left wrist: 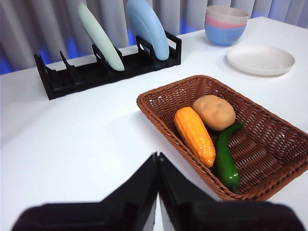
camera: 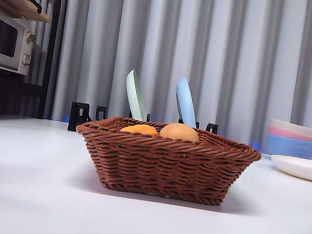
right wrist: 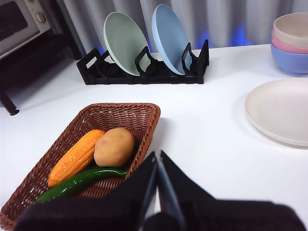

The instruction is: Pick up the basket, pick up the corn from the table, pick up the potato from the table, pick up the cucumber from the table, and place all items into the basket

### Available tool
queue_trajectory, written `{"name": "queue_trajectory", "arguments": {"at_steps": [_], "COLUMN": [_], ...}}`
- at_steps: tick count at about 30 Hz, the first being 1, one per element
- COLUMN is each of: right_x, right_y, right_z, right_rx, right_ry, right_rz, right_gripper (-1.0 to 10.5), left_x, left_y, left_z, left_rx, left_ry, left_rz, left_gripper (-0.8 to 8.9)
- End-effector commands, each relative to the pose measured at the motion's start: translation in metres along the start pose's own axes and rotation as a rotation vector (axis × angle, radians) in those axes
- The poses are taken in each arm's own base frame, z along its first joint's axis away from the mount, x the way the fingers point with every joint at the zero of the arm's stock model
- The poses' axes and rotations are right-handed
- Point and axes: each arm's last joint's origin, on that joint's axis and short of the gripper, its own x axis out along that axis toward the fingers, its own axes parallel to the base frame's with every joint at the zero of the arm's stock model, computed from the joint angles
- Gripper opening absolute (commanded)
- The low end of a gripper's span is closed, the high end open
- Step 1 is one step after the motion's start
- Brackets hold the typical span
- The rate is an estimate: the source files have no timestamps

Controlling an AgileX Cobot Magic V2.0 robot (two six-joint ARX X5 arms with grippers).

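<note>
Wicker basket [left wrist: 269,159] on the table [left wrist: 86,139] holds corn [left wrist: 195,136], potato [left wrist: 214,112] and cucumber [left wrist: 226,156]; left gripper [left wrist: 157,192] and right gripper [right wrist: 158,192] pressed together, empty, clear of it; task looks complete.

You had a rough woven wicker basket [left wrist: 269,144], a glossy bumpy plastic corn [left wrist: 195,135], a matte smooth potato [left wrist: 214,112], a shiny cucumber [left wrist: 226,161], and a smooth white desk [left wrist: 82,139].

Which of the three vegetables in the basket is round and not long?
The potato: smooth, tan, rounded. The corn and cucumber are both long.
</note>
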Motion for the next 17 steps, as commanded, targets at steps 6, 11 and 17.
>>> {"name": "queue_trajectory", "arguments": {"at_steps": [6, 11, 17], "right_x": [0.001, 0.001, 0.001], "right_y": [0.0, 0.0, 0.0], "right_z": [-0.001, -0.001, -0.001], "right_rx": [0.008, 0.008, 0.008], "right_ry": [0.001, 0.001, 0.001], "right_rz": [-0.002, -0.001, -0.001], "right_gripper": [0.0, 0.0, 0.0], "left_x": [0.0, -0.001, 0.006], "left_y": [0.022, 0.035, 0.041], "left_z": [-0.015, -0.045, -0.087], "left_rx": [0.004, -0.023, -0.036], "left_ry": [-0.088, -0.144, -0.137], "left_rz": [0.209, 0.308, 0.316], "left_gripper": [-0.04, -0.04, -0.04]}}
